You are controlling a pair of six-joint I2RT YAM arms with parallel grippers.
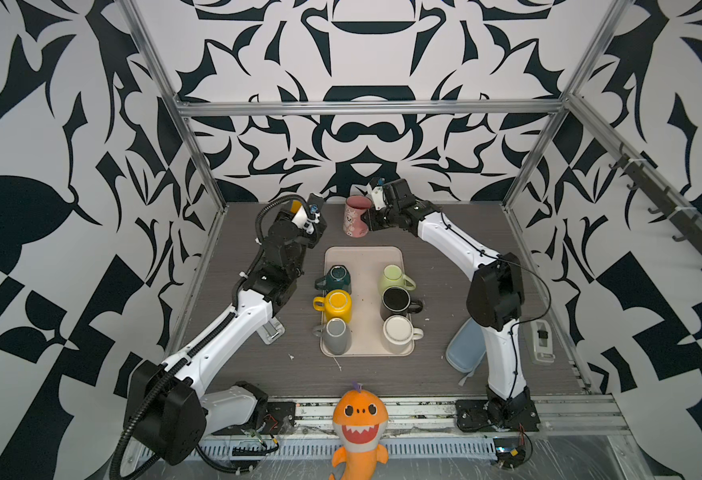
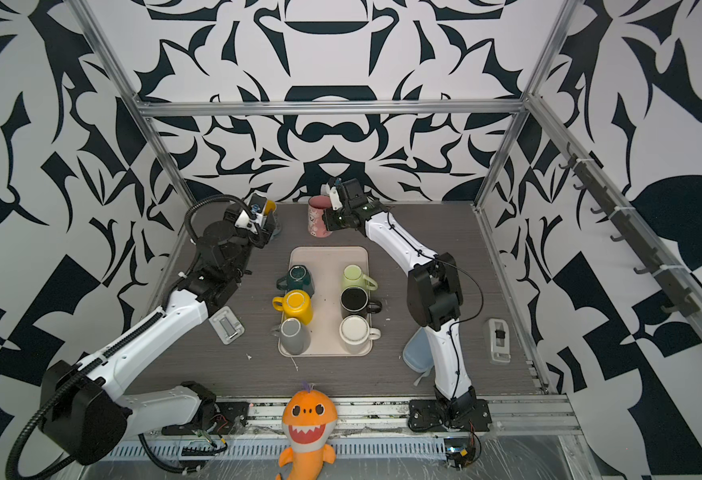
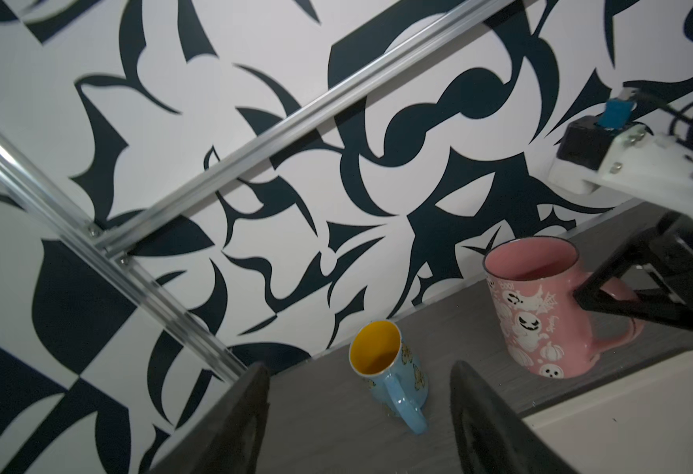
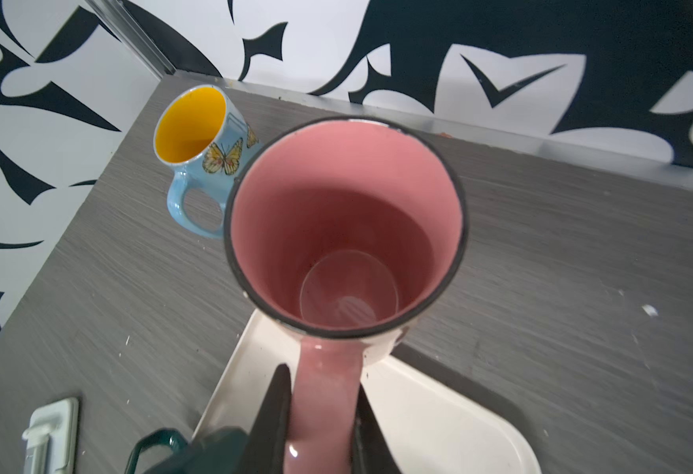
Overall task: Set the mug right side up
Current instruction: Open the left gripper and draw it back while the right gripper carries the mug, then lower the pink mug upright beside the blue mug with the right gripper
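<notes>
Blue butterfly mug (image 1: pixel 298 206) mostly hidden behind left arm.

Both arms: white link shells, black joint housings; left arm (image 1: pixel 233 328) carries ribbed black cable conduit along its length; right arm (image 1: pixel 457 245) a thin black cable; black base plates, small screws; dark wedge-shaped fingers (image 3: pixel 488 418).

My right gripper (image 4: pixel 320 414) clamps the pink mug's handle (image 4: pixel 324 394) at the table's far end, arm stretched forward; my left gripper (image 3: pixel 357 422) hangs beside it, jaws apart and holding nothing.
</notes>
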